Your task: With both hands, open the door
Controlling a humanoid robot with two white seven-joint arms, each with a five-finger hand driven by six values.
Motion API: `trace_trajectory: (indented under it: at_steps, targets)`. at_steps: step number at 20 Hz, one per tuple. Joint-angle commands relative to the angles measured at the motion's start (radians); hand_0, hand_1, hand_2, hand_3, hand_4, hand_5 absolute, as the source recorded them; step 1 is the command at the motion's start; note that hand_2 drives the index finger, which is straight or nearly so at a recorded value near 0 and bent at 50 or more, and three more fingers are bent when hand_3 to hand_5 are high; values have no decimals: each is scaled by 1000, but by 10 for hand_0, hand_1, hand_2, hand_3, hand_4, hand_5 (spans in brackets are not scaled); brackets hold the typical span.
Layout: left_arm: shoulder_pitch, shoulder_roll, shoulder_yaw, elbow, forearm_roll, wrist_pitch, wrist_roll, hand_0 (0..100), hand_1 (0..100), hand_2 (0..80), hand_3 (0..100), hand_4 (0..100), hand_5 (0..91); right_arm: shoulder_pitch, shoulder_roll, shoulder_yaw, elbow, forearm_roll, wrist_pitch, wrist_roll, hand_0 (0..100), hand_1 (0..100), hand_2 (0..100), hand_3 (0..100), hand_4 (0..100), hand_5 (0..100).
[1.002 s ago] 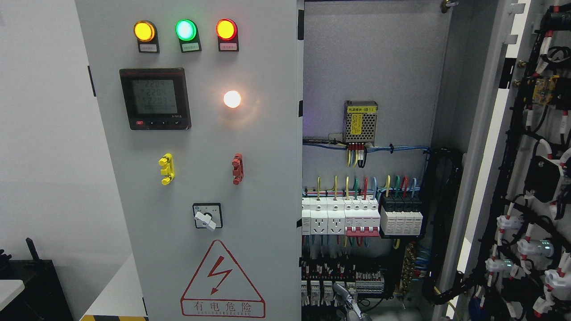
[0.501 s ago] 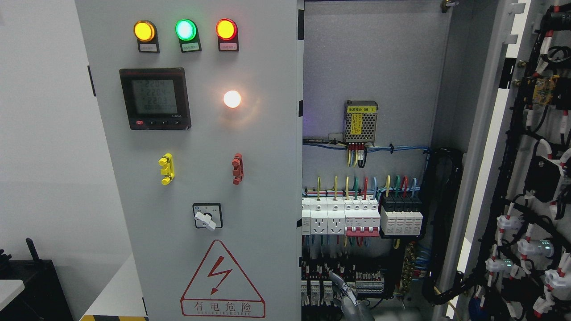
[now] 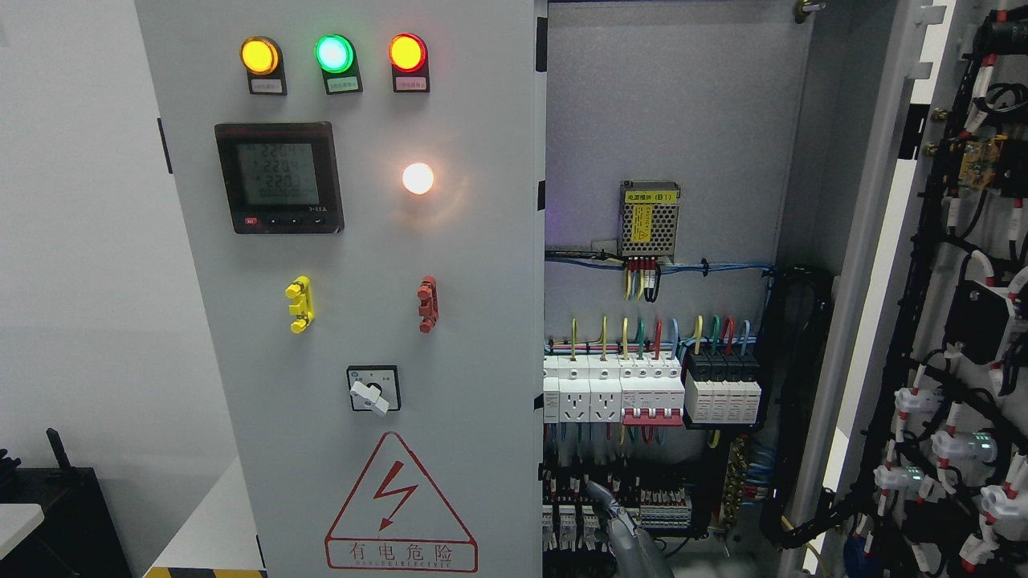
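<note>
The grey electrical cabinet fills the head view. Its left door (image 3: 450, 265) stands shut and carries three indicator lamps, a meter (image 3: 279, 178) and a rotary switch (image 3: 373, 389). The right door (image 3: 883, 265) is swung wide open at the far right, its inner face covered with black wiring (image 3: 968, 321). Between them the cabinet's interior (image 3: 666, 104) lies exposed. Only the grey tip of my right hand (image 3: 622, 534) shows, at the bottom edge in front of the lowest terminal rows. It touches neither door.
Inside the cabinet are a small power supply (image 3: 649, 218), a row of white breakers (image 3: 634, 393) and a thick black cable bundle (image 3: 791, 401). A hazard triangle (image 3: 399, 502) marks the left door. A black box (image 3: 56, 514) sits at the lower left by the white wall.
The tip of my right hand has risen a little from the bottom edge and drifted left. Both doors stay where they were.
</note>
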Motion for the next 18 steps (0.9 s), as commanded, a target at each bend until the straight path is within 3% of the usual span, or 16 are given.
trace_trajectory:
  at_steps: [1,18]
  targets:
    - [0,0,0,23,0,-3,0,0,0,0,0,42,0,-25,23,5,24,-32,11,0,0,0,0,0,0,0]
    - [0,0,0,23,0,-3,0,0,0,0,0,42,0,-98,17,8,54,-35,39,0,0,0,0,0,0,0]
